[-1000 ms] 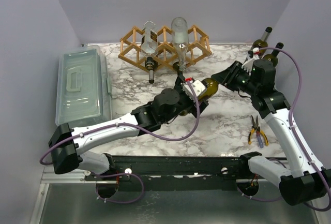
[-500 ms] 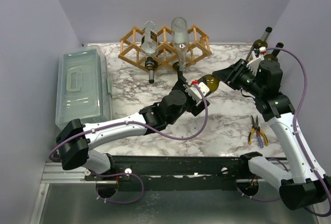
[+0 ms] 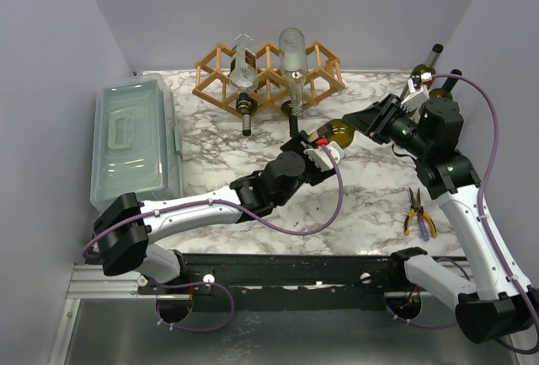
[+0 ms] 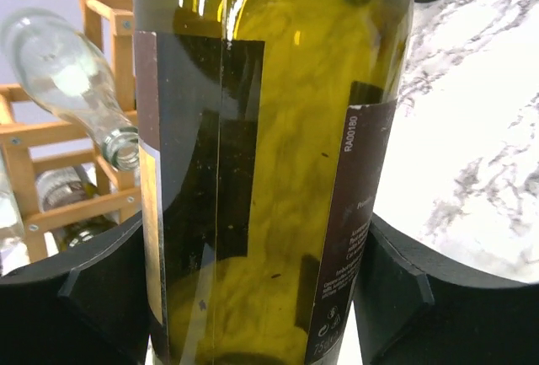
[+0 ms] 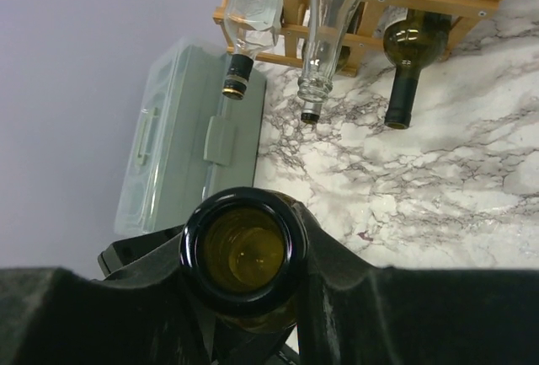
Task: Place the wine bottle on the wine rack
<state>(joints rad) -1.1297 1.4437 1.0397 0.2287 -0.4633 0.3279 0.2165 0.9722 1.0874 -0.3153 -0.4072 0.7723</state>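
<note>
Above the marble table [image 3: 370, 201], centre frame, the left gripper [image 3: 322, 142] and right gripper [image 3: 360, 121] both clenched the wine bottle [image 4: 278, 129].

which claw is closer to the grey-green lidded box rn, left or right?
Left. The left claw, shut on the green wine bottle at its body, sits to the right of the lidded box; the right claw grips that bottle's neck, farther right.

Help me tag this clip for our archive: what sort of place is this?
Likely a robotics lab test cell, not a home: bare lavender walls box in a marble-patterned table, and the wine rack, lidded plastic box and pliers look like staged props.
</note>
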